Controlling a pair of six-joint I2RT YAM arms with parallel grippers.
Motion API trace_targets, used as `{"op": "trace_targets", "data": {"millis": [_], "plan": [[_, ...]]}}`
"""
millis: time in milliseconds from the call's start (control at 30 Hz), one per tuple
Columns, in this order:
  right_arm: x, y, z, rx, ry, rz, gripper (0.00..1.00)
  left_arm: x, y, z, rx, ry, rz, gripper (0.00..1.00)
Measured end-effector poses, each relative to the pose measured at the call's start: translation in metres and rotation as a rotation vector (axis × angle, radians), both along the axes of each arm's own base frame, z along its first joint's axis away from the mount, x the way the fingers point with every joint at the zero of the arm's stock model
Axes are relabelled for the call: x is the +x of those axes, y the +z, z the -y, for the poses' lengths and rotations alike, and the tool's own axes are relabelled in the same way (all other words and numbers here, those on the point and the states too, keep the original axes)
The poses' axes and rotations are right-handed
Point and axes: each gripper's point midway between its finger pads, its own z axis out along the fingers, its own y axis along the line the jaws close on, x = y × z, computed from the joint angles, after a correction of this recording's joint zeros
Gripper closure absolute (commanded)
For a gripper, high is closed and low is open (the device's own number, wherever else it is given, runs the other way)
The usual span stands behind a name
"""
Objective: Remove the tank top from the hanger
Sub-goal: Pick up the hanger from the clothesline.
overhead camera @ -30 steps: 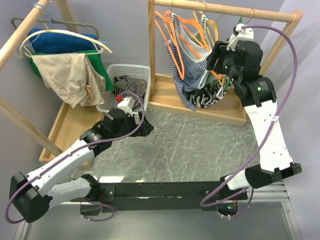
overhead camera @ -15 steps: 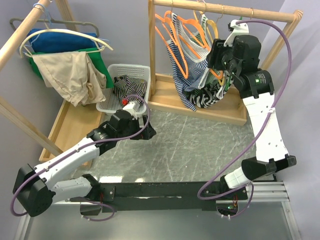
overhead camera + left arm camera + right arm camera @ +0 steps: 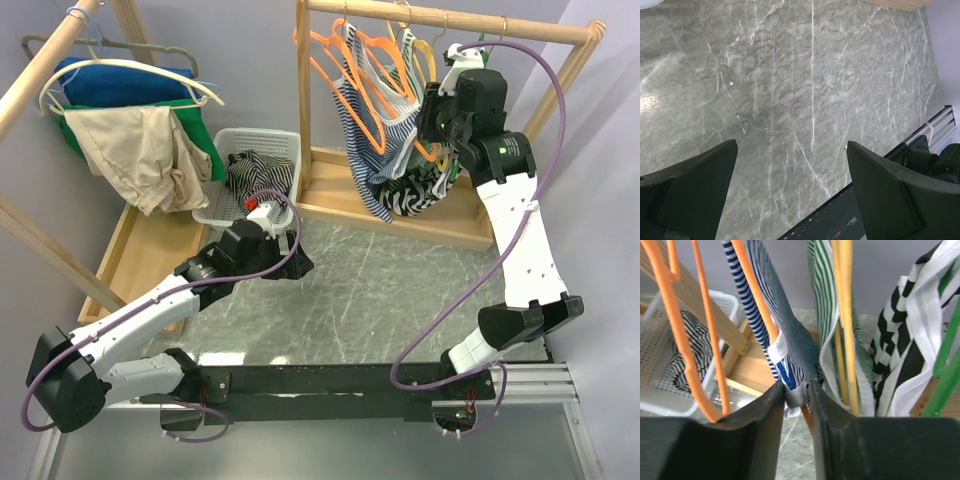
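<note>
Up close, the right pincer (image 3: 796, 390) is clamped on a fold of the blue-striped tank top (image 3: 790, 340), which hangs just above it on an orange hanger (image 3: 754, 285) (a black-and-white garment (image 3: 905, 355) hangs to its right). The left pincer (image 3: 791, 147) stands wide apart over the marbled tabletop (image 3: 790, 75).

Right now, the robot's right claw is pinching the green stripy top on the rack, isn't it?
Not quite: the right gripper is pinching the blue striped top on the rack, not the green striped top beside it. The right wrist view shows the blue fabric between its fingers.
</note>
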Motion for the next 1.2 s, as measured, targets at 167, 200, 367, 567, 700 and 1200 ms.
{"op": "trace_targets", "data": {"millis": [167, 200, 367, 567, 700, 1200], "plan": [[-0.002, 0.000, -0.004, 0.003, 0.026, -0.004, 0.80, 0.000, -0.001, 0.000, 0.001, 0.000, -0.002, 0.04], [-0.002, -0.001, -0.005, 0.005, 0.031, -0.007, 0.78, 0.000, -0.001, 0.000, 0.002, 0.000, -0.003, 0.04], [-0.005, -0.003, -0.009, 0.010, 0.059, -0.019, 0.68, 0.001, -0.006, 0.001, 0.011, -0.001, -0.014, 0.04], [-0.006, -0.004, -0.013, 0.016, 0.080, -0.024, 0.54, 0.001, -0.007, 0.001, 0.013, -0.001, -0.017, 0.04], [-0.008, -0.007, -0.013, 0.015, 0.081, -0.037, 0.50, 0.002, -0.007, 0.002, 0.012, -0.001, -0.015, 0.04], [-0.047, -0.034, 0.001, -0.015, 0.067, -0.094, 0.64, 0.002, -0.015, 0.002, 0.022, -0.002, -0.028, 0.04]]}}
